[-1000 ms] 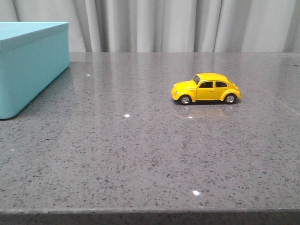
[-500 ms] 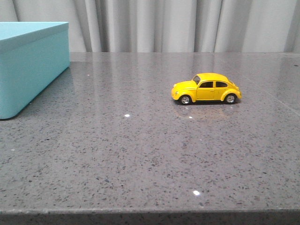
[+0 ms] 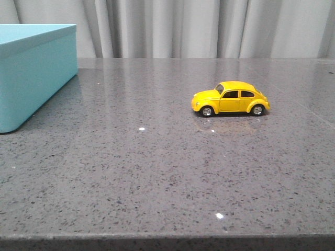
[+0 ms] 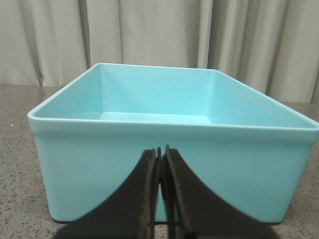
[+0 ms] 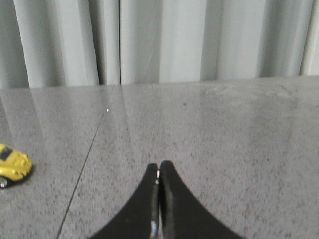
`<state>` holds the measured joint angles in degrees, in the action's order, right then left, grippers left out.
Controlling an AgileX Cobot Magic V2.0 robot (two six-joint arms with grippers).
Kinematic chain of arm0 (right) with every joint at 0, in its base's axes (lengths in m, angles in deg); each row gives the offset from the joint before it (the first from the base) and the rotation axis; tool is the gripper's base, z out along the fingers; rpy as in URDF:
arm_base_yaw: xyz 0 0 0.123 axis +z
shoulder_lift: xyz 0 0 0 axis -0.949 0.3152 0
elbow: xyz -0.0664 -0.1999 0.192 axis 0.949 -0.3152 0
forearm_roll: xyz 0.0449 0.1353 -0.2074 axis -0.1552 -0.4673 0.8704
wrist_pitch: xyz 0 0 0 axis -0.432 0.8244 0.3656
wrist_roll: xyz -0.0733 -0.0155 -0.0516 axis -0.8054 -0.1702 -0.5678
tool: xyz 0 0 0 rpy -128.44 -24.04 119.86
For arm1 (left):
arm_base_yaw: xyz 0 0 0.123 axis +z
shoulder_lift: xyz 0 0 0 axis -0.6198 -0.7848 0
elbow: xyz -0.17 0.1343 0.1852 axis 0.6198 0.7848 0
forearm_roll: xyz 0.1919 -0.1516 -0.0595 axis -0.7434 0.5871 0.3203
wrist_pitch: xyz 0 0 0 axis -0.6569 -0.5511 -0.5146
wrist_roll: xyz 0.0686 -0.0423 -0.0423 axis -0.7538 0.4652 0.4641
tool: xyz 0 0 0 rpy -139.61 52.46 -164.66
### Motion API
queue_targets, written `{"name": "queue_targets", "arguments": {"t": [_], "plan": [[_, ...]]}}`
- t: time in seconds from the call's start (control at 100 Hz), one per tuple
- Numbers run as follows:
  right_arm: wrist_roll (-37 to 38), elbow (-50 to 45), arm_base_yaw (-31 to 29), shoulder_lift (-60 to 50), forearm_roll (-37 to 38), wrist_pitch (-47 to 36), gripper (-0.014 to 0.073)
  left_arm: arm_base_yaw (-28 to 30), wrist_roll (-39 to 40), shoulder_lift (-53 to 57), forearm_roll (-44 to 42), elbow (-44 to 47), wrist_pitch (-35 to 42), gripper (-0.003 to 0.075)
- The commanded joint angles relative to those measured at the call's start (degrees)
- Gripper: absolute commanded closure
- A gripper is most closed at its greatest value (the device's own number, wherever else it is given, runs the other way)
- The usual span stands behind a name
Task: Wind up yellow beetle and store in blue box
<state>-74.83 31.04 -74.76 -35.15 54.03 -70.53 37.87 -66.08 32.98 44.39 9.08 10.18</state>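
Note:
The yellow beetle stands on its wheels on the grey table, right of centre in the front view, nose to the left. Its rear end also shows at the edge of the right wrist view. The blue box stands at the far left. It is open-topped and empty in the left wrist view. My left gripper is shut and empty, just in front of the box's near wall. My right gripper is shut and empty over bare table, well apart from the beetle. Neither gripper shows in the front view.
The speckled grey table runs to a front edge at the bottom of the front view. A thin seam crosses the tabletop near the beetle. Grey curtains hang behind the table.

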Motion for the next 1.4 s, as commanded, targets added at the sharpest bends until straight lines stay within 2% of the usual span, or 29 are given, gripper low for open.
{"name": "queue_targets", "arguments": {"t": [0.0,0.22,0.36,0.43,0.69,0.84,1.13,1.39], "plan": [[-0.37,4.21,-0.09,-0.34,0.53,-2.24,0.0658,-0.03,0.47,1.22,1.05,-0.86,3.82,0.0739],[-0.37,12.26,-0.09,4.56,-0.02,10.94,0.0653,-0.03,0.47,-4.68,1.05,-9.78,-2.69,0.0739],[-0.37,17.33,-0.09,8.96,-6.08,16.69,0.0653,-0.03,0.47,-10.73,1.05,-16.29,-4.94,0.0739],[-0.37,19.35,-0.09,11.33,-8.18,18.22,0.0653,-0.03,0.47,-13.83,1.05,-18.9,-4.94,0.0739],[-2.4,25.95,-0.09,19.98,-8.07,20.95,0.0653,-0.03,0.47,-23.19,1.05,-25.11,-7.41,0.0739],[-2.49,29.65,-0.09,24.72,-8.06,24.38,0.0653,-0.03,0.47,-25.49,1.05,-26.2,-8.06,0.0739],[-2.49,28.03,0.12,26.39,-8.26,24.86,0.0653,-0.03,0.47,-25.49,1.05,-26.2,-8.06,0.0739],[-2.64,35.28,5.56,33.43,-8.07,32.56,0.0648,-0.03,0.47,-25.49,1.05,-26.2,-8.06,0.0739]]}}
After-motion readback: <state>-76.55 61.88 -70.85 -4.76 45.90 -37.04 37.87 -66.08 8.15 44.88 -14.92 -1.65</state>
